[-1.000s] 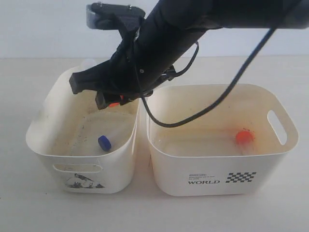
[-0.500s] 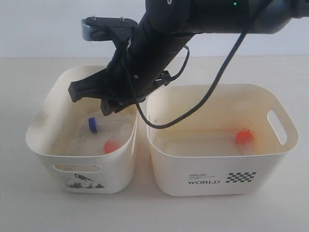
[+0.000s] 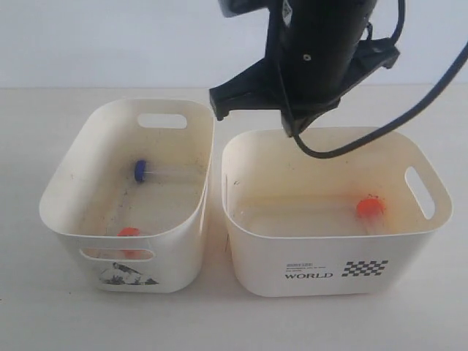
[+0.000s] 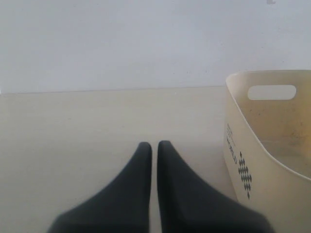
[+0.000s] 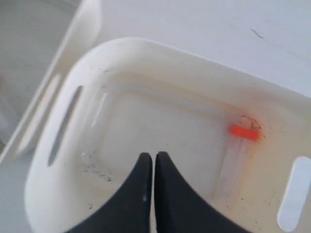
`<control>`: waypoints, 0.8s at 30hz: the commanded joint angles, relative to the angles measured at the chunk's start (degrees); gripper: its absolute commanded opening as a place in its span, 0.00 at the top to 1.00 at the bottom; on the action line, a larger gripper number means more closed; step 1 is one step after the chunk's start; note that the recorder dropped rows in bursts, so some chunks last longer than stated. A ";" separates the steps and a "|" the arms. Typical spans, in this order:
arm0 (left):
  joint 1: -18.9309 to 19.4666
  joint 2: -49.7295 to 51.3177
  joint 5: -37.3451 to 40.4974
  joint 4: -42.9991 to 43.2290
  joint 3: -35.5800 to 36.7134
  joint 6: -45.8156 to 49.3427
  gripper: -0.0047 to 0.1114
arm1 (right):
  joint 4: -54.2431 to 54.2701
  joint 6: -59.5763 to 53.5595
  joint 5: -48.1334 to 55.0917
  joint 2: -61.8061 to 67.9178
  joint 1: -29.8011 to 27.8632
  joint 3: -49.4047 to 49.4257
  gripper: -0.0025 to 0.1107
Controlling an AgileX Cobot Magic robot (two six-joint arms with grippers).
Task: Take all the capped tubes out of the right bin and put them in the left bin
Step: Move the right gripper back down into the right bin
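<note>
The left bin (image 3: pixel 62 179) holds two capped tubes: a blue-capped tube (image 3: pixel 140 170) near its far side and an orange-capped tube (image 3: pixel 129 232) against its near wall. The right bin (image 3: pixel 252 256), printed "WORLD", holds one orange-capped tube (image 3: pixel 370 208), also seen as an orange cap (image 5: pixel 244 131) on a clear body. My right gripper (image 5: pixel 154 155) hangs shut and empty above the right bin's floor (image 5: pixel 146 126), apart from that tube. My left gripper (image 4: pixel 154 144) is shut with nothing in it, low over bare table.
The black right arm (image 3: pixel 314 66) and its cable (image 3: pixel 409 117) hang over the back of the right bin. The two bins stand side by side, nearly touching. Beside the left gripper stands a cream bin (image 4: pixel 252 160) with a handle slot and small dark print.
The right arm let go of an orange-capped tube into the left bin, then rose and swung right over the right bin. The blue-capped tube shifted toward the left bin's far side.
</note>
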 commanded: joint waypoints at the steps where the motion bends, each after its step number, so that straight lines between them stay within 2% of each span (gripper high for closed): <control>1: 0.02 0.03 -0.08 0.29 -0.21 -0.54 0.92 | -6.01 7.74 2.03 -0.13 0.07 -0.18 0.97; 14: 0.02 0.03 -0.08 0.29 -0.21 -0.54 0.92 | -5.88 10.11 2.03 6.83 0.07 -0.07 0.97; 24: 0.02 0.03 -0.08 0.29 -0.21 -0.54 0.92 | -8.10 16.43 2.03 6.78 0.07 6.53 0.97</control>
